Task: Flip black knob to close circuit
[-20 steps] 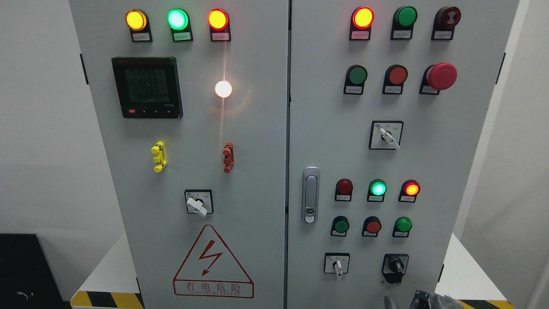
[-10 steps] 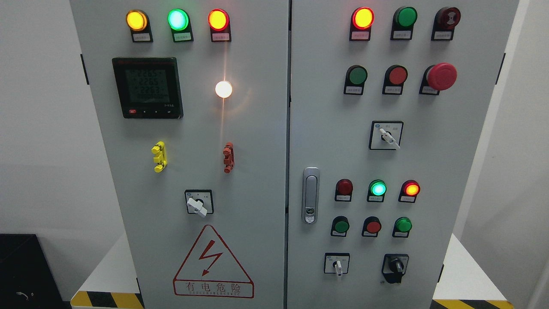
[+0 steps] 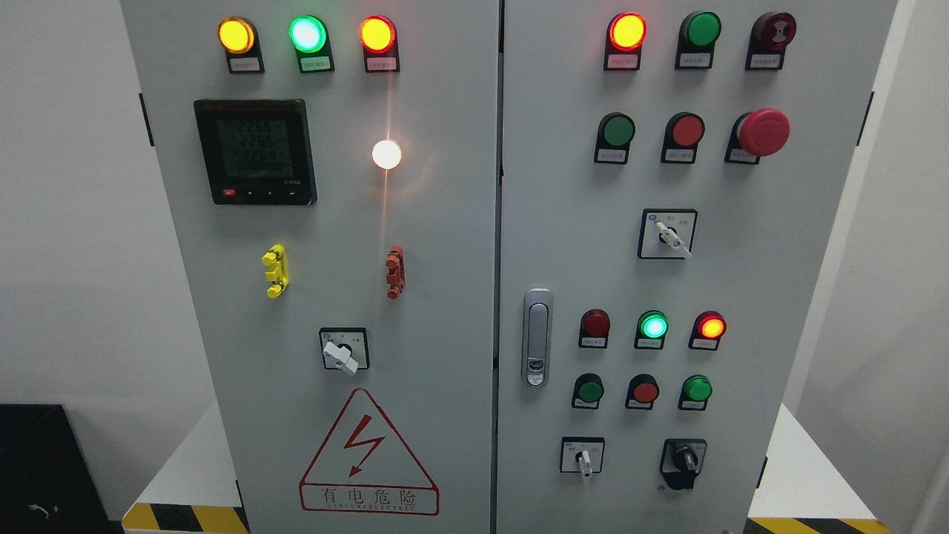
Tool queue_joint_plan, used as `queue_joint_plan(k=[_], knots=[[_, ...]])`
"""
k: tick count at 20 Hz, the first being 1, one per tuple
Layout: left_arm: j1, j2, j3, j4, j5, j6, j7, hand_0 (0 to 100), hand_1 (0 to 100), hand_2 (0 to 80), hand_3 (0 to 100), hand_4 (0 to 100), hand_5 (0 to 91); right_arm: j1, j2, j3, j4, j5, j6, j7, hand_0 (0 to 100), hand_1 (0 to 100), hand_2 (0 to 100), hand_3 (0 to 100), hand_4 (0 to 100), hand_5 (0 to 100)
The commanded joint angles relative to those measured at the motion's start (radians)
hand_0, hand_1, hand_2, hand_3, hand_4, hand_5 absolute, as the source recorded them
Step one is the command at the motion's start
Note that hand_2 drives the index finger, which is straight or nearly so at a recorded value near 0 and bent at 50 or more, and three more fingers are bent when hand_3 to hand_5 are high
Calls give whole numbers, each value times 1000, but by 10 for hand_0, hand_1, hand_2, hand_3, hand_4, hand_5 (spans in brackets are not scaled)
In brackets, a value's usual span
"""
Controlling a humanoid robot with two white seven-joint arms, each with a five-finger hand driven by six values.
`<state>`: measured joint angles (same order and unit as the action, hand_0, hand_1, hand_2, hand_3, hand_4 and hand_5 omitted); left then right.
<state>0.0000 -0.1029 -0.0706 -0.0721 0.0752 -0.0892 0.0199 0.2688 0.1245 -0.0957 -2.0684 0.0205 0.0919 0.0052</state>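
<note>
hands: none in frame, state unknown | black knob: untouched, pointing up

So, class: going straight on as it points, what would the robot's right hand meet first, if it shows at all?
Neither hand shows, so no line can be judged; the black rotary knob stands untouched.

digital meter lit | red mushroom button upper right | warning triangle (lower left door)
</note>
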Motion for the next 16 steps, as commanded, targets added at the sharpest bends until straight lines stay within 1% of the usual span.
queue_joint_plan(k=[1, 5, 16], knots=[[6, 0, 0, 0, 0, 0, 0, 120, 556, 0, 0, 0, 0, 15, -2, 10, -19, -65, -1, 4, 0, 0, 0, 23, 0, 0], [6, 0, 0, 0, 0, 0, 0, 120, 556, 0, 0, 0, 0, 15, -2, 10, -19, -67, -17, 4, 0, 0, 0, 17, 0, 0], [6, 0, 0, 0, 0, 0, -2, 120, 556, 0, 0, 0, 0, 26, -2, 10, -19, -68, -21, 4, 0, 0, 0, 34, 0, 0]])
